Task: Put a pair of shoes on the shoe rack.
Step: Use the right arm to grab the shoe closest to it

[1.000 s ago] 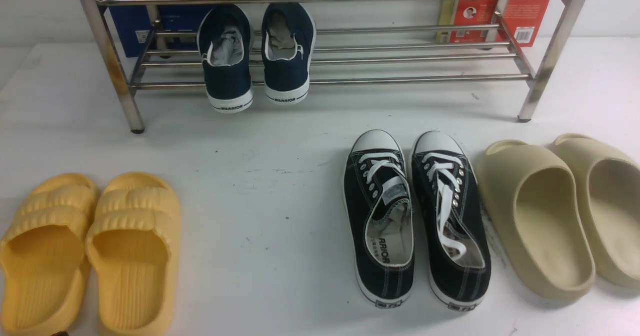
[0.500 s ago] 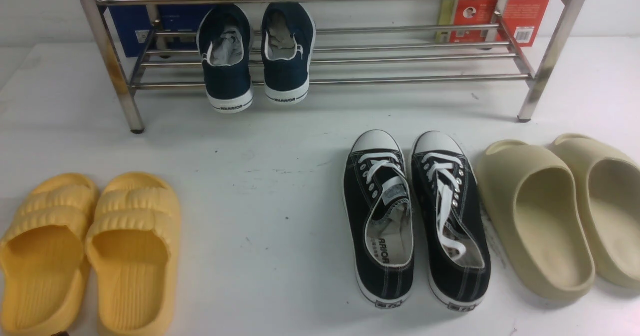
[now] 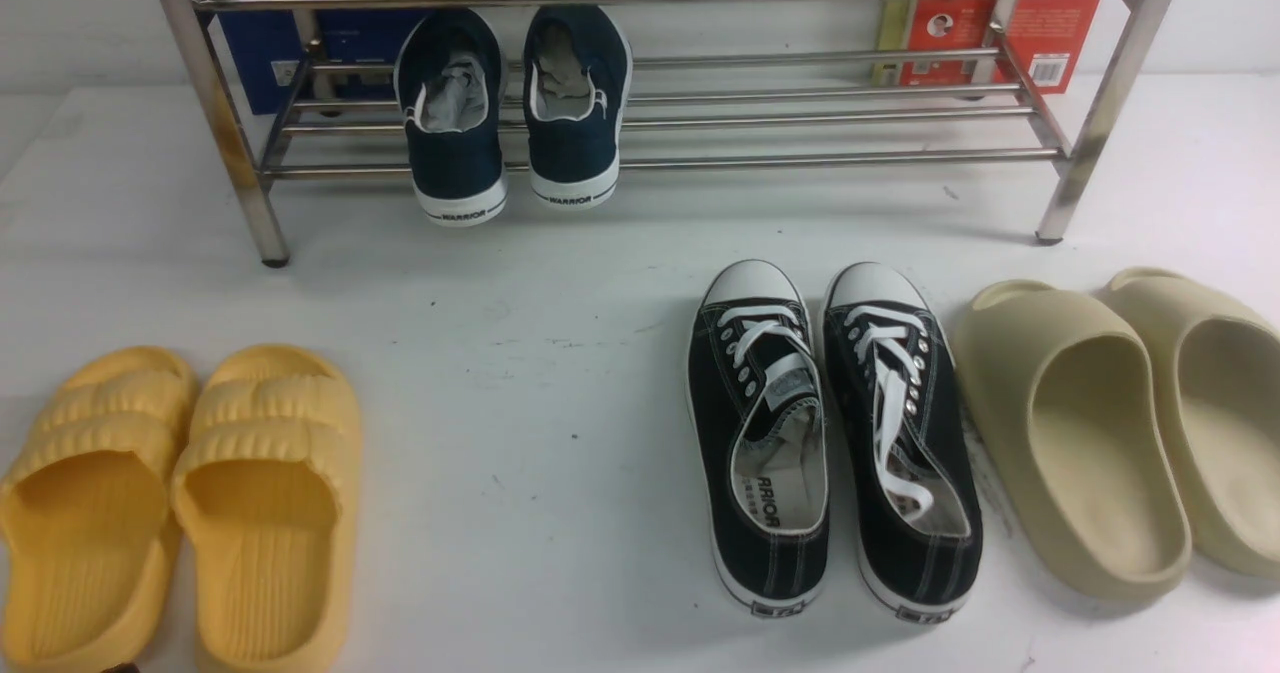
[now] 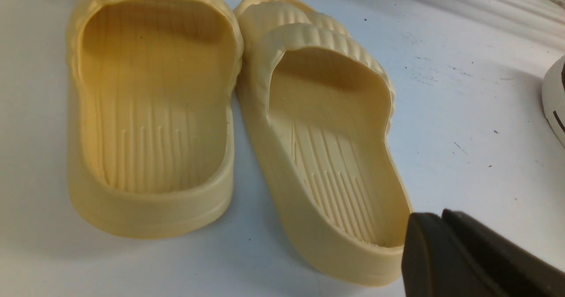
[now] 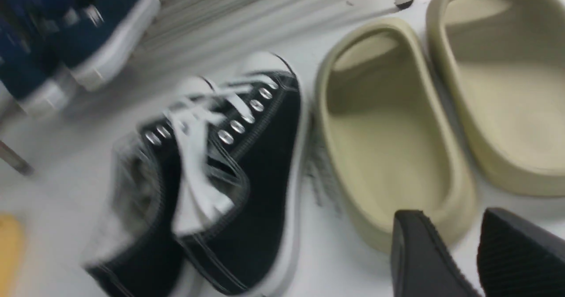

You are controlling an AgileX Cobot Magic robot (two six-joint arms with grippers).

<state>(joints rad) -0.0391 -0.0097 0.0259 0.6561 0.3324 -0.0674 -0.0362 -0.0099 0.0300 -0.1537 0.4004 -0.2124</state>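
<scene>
White table (image 3: 560,433): sneakers (image 3: 905,433), slides (image 3: 265,493), shoe rack (image 3: 800,161)

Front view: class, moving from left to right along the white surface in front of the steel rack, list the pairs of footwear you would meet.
yellow foam slides → black canvas sneakers → beige foam slides

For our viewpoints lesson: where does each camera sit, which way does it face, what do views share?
Front: between the arms, facing the shoe rack; no arm shows.
Left wrist: above yellow slides; shut left gripper shows.
Right wrist: above black sneakers, beige slides; open right gripper shows.
Shared: front and right wrist show those sneakers.
</scene>
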